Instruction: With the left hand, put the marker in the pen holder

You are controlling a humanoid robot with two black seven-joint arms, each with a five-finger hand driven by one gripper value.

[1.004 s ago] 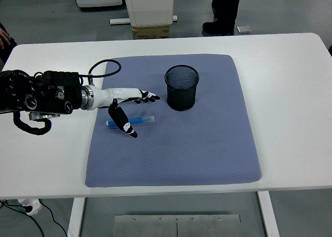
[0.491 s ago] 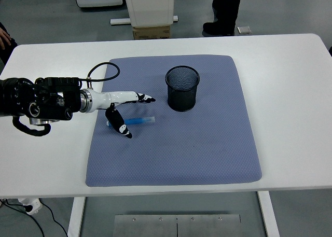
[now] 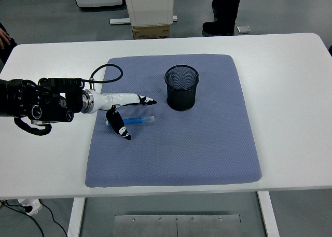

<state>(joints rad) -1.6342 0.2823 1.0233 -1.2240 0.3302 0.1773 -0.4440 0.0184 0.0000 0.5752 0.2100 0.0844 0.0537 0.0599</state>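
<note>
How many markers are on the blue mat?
1. The blue marker lies flat on the mat, left of the black mesh pen holder, under the left hand. None shows inside the holder.

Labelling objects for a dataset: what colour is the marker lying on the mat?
The marker is blue with a white end, clearest in the head view.

Lighting was bright and even, pretty much soft overhead light with no hard glare anywhere. The white table [image 3: 290, 92] came out a bit blown in the center-right of the frame. Shadows were faint: just a soft one under the black mesh pen holder [image 3: 182, 87] and a thin one under the left hand [image 3: 124, 110]. Focus was sharp throughout, with slight curving at the edges.
</note>
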